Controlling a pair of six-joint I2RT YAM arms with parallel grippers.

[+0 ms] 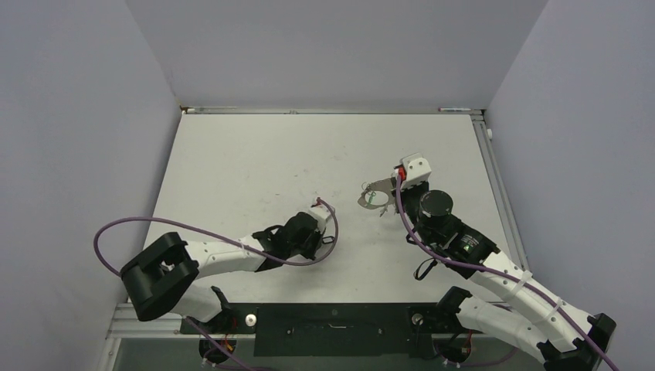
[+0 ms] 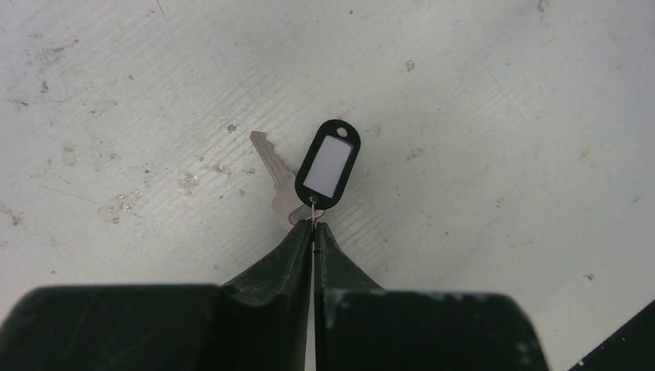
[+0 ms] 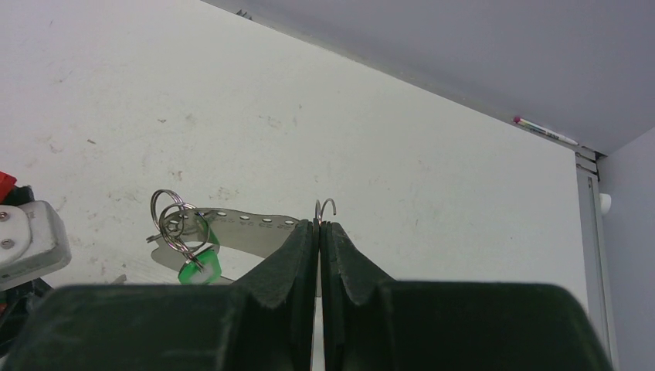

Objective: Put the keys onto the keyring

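The left gripper (image 2: pixel 313 226) is pinching shut on the black-tagged key (image 2: pixel 328 164) by its tiny loop while, at its two o'clock, the right gripper (image 3: pixel 319 226) is clamping closed on the keyring (image 3: pixel 325 200), whose thin wire could be slipping free.

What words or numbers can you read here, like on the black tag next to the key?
No words or numbers can be read anywhere.
Black tag: its white label is blank.
Pen at the table's far edge: tiny coloured marks, too small to read.
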